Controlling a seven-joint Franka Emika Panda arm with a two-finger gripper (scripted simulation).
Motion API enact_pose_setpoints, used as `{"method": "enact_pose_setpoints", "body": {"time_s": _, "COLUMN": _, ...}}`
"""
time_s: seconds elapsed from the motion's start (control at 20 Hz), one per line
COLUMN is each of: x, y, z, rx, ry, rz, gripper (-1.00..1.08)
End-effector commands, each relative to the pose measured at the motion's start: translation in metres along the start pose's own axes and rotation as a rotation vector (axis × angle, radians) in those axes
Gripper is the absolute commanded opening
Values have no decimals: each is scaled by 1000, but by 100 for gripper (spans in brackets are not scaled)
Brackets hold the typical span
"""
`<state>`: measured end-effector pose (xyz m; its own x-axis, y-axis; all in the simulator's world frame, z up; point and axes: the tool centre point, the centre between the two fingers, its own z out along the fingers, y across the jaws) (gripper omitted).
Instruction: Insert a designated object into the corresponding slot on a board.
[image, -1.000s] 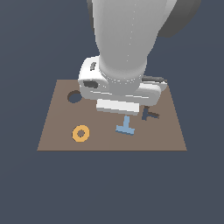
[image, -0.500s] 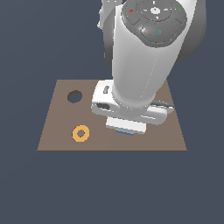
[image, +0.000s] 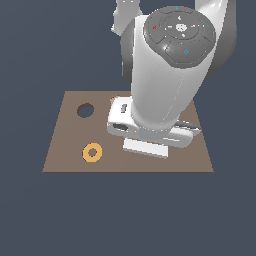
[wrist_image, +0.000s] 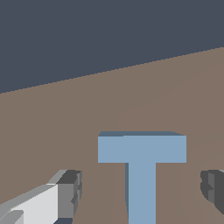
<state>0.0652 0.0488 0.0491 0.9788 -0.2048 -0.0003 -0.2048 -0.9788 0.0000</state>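
Across the exterior view from its left, the brown board (image: 60, 145) carries a round dark hole (image: 85, 110) and, nearer the camera, an orange ring (image: 92, 152); neither belongs to this job. Further toward that view's right the arm's bulk covers the middle of the board, hiding both the T-shaped slot and the block there. The wrist view fills the gap: the light-blue T block (wrist_image: 141, 164) lies flat on the board, its stem running between the 2 fingers (wrist_image: 70, 192) of the gripper (wrist_image: 142, 192). The jaws stand wide apart, 1 on each side of the stem (touching nothing, holding nothing), probably so that closing would pinch the narrow stem squarely.
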Motion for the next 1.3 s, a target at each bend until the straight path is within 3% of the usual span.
{"method": "enact_pose_setpoints", "body": {"time_s": 0.0, "x": 0, "y": 1, "z": -1, "rx": 0, "ry": 0, "rz": 0, "gripper": 100}}
{"method": "enact_pose_setpoints", "body": {"time_s": 0.55, "x": 0, "y": 1, "z": 19, "rx": 0, "ry": 0, "rz": 0, "gripper": 100}}
{"method": "enact_pose_setpoints", "body": {"time_s": 0.6, "x": 0, "y": 1, "z": 19, "rx": 0, "ry": 0, "rz": 0, "gripper": -100}}
{"method": "enact_pose_setpoints", "body": {"time_s": 1.25, "x": -1, "y": 1, "z": 19, "rx": 0, "ry": 0, "rz": 3, "gripper": -100}}
